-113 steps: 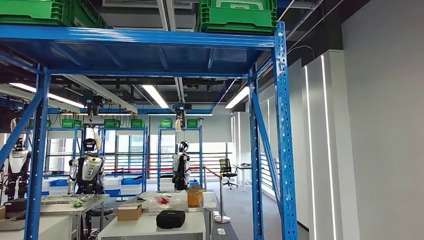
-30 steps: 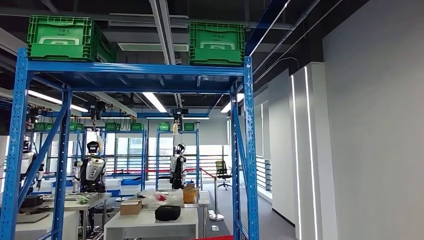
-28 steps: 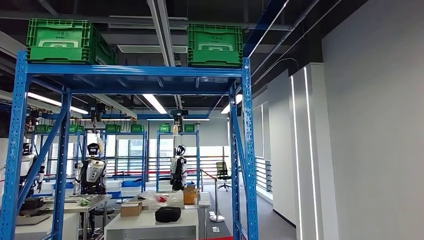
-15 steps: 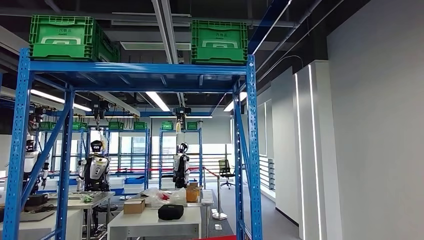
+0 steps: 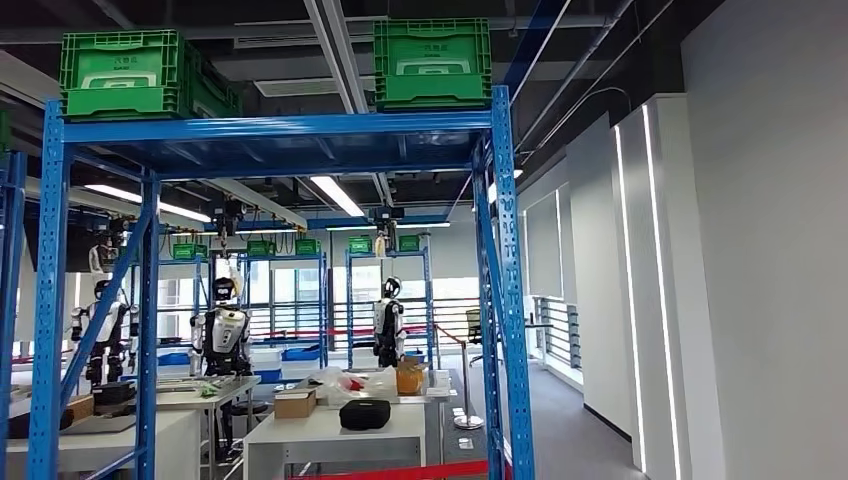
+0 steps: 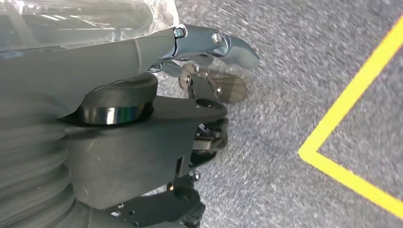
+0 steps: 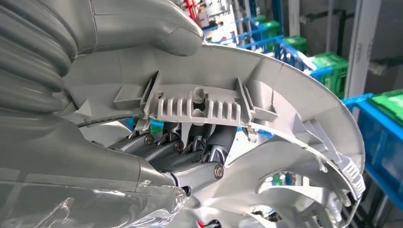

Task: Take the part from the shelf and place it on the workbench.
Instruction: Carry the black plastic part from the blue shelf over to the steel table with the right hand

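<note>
While gripped, grey part [image 7: 266, 109] fills right hand [image 7: 142, 156]

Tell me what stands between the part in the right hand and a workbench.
The right hand grips the grey plastic part. In the head view, the white workbenches lie beyond the blue shelf frame, and a red barrier strip runs across its open bay in front of them. The floor below is out of view.

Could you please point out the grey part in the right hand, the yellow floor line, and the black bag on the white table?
grey part [image 7: 285, 95]: right wrist view, on its curved outer rim.
yellow floor line [image 6: 351, 104]: left wrist view, on the painted stripe above its corner.
black bag [image 5: 365, 414]: head view, on its front face.
</note>
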